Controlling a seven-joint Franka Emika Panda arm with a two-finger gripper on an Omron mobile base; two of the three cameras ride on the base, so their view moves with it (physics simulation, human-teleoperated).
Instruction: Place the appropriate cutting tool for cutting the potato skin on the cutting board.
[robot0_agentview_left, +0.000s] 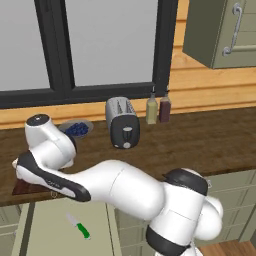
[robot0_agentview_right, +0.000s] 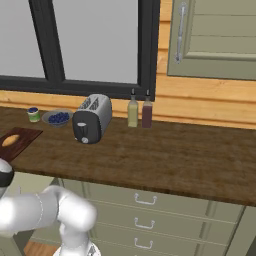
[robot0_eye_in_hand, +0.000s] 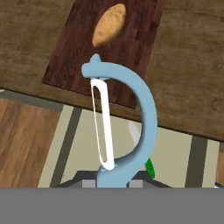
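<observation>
My gripper (robot0_eye_in_hand: 113, 181) is shut on the handle of the light-blue peeler (robot0_eye_in_hand: 142, 109), whose looped head with its silvery blade (robot0_eye_in_hand: 100, 127) points up in the hand view. Beyond the peeler's tip lies the dark reddish-brown cutting board (robot0_eye_in_hand: 131, 48) on the counter, with the tan potato (robot0_eye_in_hand: 108, 24) resting on it. The peeler hangs in the air short of the counter's front edge, over an open drawer. From the right base view the board (robot0_agentview_right: 22, 142) and potato (robot0_agentview_right: 11, 140) sit at the counter's far left.
A green-handled knife (robot0_agentview_left: 78, 226) lies in the open drawer (robot0_agentview_left: 55, 225) below the counter edge. A toaster (robot0_agentview_left: 122, 122), two bottles (robot0_agentview_left: 157, 109) and a bowl of blueberries (robot0_agentview_left: 77, 129) stand toward the back. A small green cup (robot0_agentview_right: 33, 114) is near the bowl.
</observation>
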